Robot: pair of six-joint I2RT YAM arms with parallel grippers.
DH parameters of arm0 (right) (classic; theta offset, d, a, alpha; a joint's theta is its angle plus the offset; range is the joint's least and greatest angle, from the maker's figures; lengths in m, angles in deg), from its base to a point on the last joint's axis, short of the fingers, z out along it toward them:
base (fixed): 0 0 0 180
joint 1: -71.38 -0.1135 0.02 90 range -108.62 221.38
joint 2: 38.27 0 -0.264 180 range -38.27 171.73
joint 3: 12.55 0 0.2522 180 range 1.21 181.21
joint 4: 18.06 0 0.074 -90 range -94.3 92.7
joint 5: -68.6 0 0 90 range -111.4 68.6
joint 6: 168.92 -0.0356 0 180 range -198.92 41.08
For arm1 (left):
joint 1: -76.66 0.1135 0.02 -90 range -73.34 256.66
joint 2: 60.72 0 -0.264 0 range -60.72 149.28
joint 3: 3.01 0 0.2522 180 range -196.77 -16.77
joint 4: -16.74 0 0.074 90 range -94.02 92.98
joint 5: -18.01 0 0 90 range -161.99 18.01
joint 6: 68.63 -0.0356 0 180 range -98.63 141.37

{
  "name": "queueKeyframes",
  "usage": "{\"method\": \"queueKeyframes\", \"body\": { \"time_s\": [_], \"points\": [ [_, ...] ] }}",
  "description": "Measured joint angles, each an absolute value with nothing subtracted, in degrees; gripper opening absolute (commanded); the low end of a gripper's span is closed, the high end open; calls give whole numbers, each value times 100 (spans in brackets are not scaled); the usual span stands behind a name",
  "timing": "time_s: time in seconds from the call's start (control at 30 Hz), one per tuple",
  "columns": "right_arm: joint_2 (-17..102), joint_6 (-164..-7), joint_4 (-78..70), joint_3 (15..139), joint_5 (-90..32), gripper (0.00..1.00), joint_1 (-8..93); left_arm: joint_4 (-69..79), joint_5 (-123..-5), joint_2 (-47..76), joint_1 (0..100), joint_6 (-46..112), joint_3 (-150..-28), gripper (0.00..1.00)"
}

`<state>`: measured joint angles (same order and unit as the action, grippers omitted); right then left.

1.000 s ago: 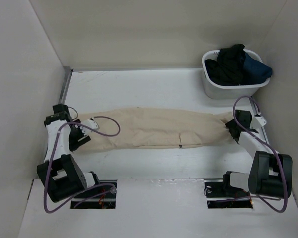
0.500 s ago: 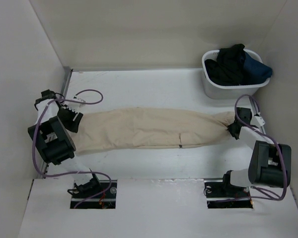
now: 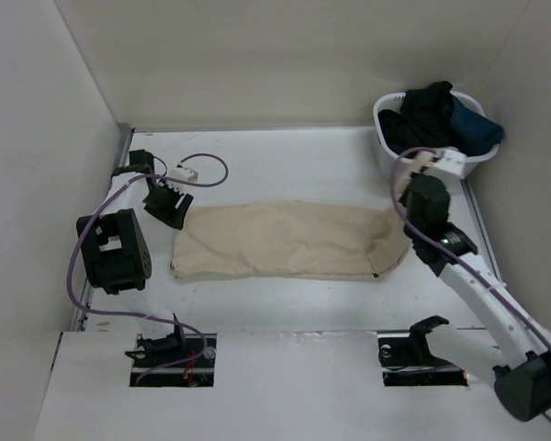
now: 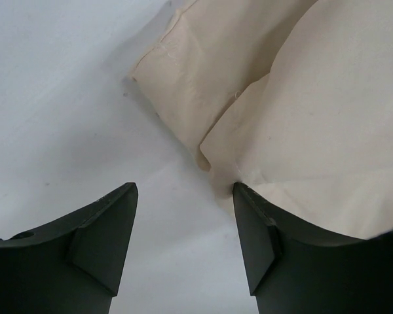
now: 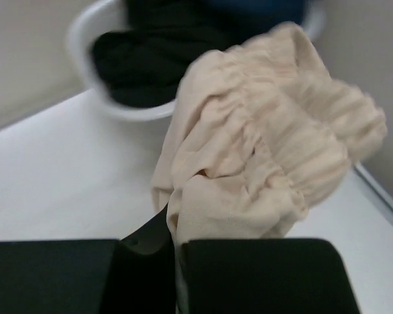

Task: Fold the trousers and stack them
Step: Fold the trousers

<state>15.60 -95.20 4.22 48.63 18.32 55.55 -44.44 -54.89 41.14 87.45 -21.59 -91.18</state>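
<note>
Right hand (image 5: 176, 247) clenched on the trousers (image 3: 285, 241) at their gathered end; left hand (image 4: 185, 191) released, just beside the other end.

soft even light, faint shadows; trousers (image 5: 262, 150) blurred in right wrist view.

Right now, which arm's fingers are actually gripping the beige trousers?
The right arm's fingers, pinched shut on the trousers' gathered end near the basket. The left fingers stand open at the other end, holding nothing.
</note>
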Motion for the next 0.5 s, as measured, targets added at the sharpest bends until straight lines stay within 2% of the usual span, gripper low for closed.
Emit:
{"method": "queueKeyframes", "body": {
  "time_s": [0.1,0.2,0.37,0.5],
  "points": [
    [2386,-9128,160,5147,2164,0,3979,-4343,-5487,4206,8605,-1989,-9118,58],
    [3686,-9041,129,5508,2407,0,2879,-4269,-5500,4368,8498,-1832,-9118,58],
    [5474,-9131,540,6292,2477,1,1881,-4175,-5511,4486,8450,-1709,-9101,58],
    [6285,-9229,684,6950,2427,2,1465,-4116,-5517,4495,8535,-1689,-9101,58]
  ]
}}
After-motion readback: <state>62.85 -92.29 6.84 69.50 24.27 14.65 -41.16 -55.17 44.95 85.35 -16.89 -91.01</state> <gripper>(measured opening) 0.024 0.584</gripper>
